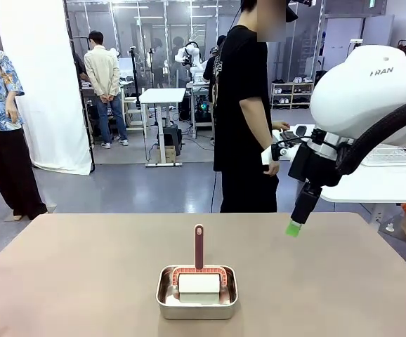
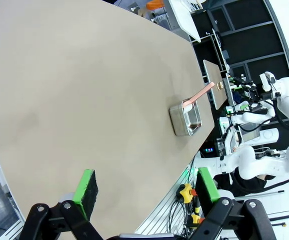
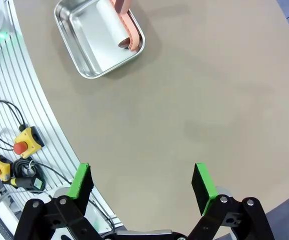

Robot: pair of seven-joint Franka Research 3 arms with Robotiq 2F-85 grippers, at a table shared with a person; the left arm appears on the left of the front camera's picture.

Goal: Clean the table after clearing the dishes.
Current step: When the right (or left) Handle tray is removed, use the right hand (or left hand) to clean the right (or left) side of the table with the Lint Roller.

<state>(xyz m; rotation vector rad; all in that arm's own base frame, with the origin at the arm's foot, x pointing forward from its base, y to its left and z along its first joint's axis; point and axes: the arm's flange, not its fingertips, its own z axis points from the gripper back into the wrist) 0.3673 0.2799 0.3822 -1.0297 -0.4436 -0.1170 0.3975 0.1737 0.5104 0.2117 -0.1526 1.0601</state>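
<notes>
The table (image 1: 83, 281) is wide, so a sweep begun at the pan (image 1: 196, 311) may miss its far corners. The pan looks light and could skid or tip if the roller (image 1: 199, 284) is yanked by its raised handle. The table is matte tan and bare around the pan. The right gripper (image 1: 293, 226) hangs beyond and right of the pan, jaws spread. The left gripper (image 2: 147, 189), well away from the pan, is also spread.

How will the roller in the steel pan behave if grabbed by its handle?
The handle looks like rigid plastic, standing upright: probably a stiff, light pick. The white roll is cylindrical, so it may spin or roll once on the table. The steel pan looks thin and could shift.
</notes>
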